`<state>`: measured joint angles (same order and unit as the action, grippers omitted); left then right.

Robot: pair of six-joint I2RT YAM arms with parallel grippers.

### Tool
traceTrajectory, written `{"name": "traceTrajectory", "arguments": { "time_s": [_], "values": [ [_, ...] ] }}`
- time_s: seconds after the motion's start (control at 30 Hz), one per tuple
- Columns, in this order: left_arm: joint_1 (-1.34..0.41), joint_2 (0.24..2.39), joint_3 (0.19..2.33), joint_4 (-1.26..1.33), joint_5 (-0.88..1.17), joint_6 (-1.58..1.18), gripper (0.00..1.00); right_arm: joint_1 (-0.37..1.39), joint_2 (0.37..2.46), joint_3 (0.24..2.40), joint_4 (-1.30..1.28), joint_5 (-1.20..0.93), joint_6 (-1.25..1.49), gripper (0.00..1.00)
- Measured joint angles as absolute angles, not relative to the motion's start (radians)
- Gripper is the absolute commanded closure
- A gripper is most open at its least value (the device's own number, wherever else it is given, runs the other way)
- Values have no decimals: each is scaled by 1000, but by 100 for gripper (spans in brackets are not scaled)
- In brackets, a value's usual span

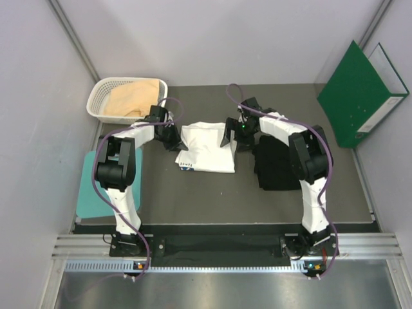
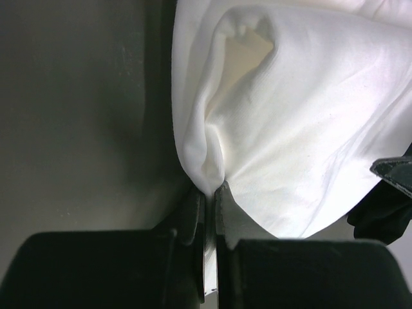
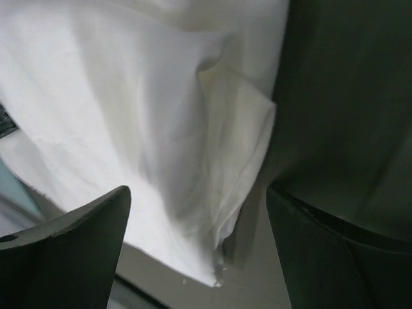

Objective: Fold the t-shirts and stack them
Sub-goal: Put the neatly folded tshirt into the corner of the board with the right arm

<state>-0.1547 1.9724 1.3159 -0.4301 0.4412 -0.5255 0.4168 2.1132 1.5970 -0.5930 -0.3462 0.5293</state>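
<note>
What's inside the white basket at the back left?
A crumpled tan-peach t-shirt fills most of the basket. The cloth covers the basket's floor, so anything lying under it cannot be seen.

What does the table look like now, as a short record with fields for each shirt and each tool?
white shirt: folded, middle of table
black shirt: lying right of the white one
tan shirt: in the basket, far left
left tool: shut on white shirt's edge
right tool: open, at white shirt's other edge
</note>
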Motion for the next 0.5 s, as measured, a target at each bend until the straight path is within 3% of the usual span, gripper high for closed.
{"name": "traceTrajectory", "arguments": {
  "time_s": [0.2, 0.3, 0.33, 0.4, 0.43, 0.47, 0.5],
  "values": [
    [-154, 1972, 1325, -442, 444, -525, 100, 420, 2149, 1613, -561, -397, 562, 19],
    [-152, 1972, 1330, -448, 446, -524, 100, 427, 2164, 1625, -545, -409, 570, 34],
    [-151, 1972, 1332, -451, 448, -524, 100, 429, 2171, 1626, -535, -416, 573, 45],
    [-150, 1972, 1335, -454, 450, -524, 100, 438, 2182, 1626, -514, -421, 574, 57],
    [-149, 1972, 1337, -455, 453, -522, 100, 443, 2189, 1626, -506, -424, 577, 73],
    [-149, 1972, 1339, -456, 456, -521, 100, 447, 2196, 1627, -498, -427, 579, 79],
    [-147, 1972, 1339, -456, 461, -520, 94, 451, 2203, 1631, -495, -427, 574, 84]
  ]
}}
